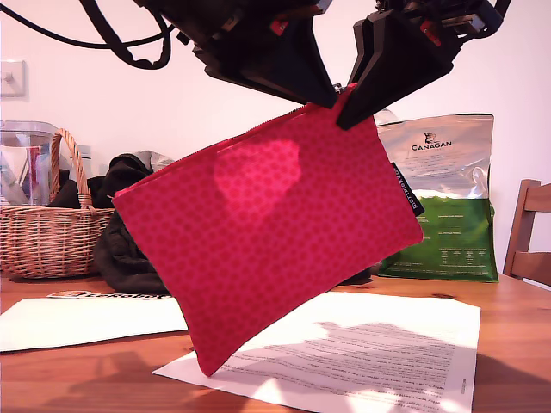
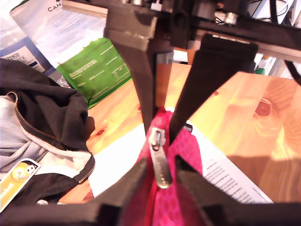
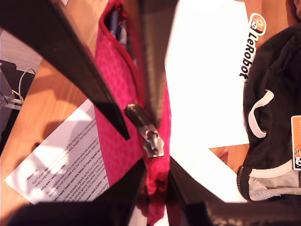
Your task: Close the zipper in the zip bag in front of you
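My first gripper (image 2: 161,126) was clenched on the top edge of the zip bag (image 1: 275,249), which hung tilted above the table (image 1: 516,344) with its low corner near a printed sheet (image 1: 387,344). My second gripper (image 3: 141,134) straddled the zipper (image 3: 137,115) at the slider, but I couldn't tell whether it had actually bitten down. The closing pull looked not yet made: in the second wrist view the bag's mouth gaped beyond the slider. Next, I'd say, the slider wanted a firm pinch and a steady drag along the edge while the fabric was held taut. In the exterior view both grippers crowded the raised corner, cut off above, hiding the slider and which arm was which.
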Robot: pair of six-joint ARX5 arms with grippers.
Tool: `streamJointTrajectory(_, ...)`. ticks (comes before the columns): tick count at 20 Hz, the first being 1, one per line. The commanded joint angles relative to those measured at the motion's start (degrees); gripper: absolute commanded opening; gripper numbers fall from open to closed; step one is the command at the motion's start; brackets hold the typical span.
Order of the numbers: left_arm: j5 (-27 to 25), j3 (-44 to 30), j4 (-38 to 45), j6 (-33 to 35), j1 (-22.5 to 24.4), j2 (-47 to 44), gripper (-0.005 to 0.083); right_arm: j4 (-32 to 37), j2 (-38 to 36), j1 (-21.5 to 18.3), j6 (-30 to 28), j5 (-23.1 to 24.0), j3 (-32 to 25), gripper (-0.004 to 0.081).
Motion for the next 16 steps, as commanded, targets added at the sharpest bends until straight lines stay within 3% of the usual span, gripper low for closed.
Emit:
streamJointTrajectory(1,0.04,0.57,0.46,-0.37,0.07,0.61,0.0072,0.57,0.17,0.55,0.24,-0.44,0.74,-0.0011)
streamJointTrajectory(6,0.02,0.61,0.42,-0.35,0.09,0.61,-0.0021,0.57,0.17,0.55,0.24,-0.44,0.74,-0.0011)
streamJointTrajectory(10,0.02,1.36,-0.24,-0.31,0.07,0.59,-0.0021,0.44,0.15,0.52,0.24,0.09,0.74,-0.0011)
streamJointTrajectory(16,0.02,4.02,-7.8,-0.13,1.16,0.59,-0.0021,0.42,0.15,0.5,0.22,1.55,0.74,-0.0011)
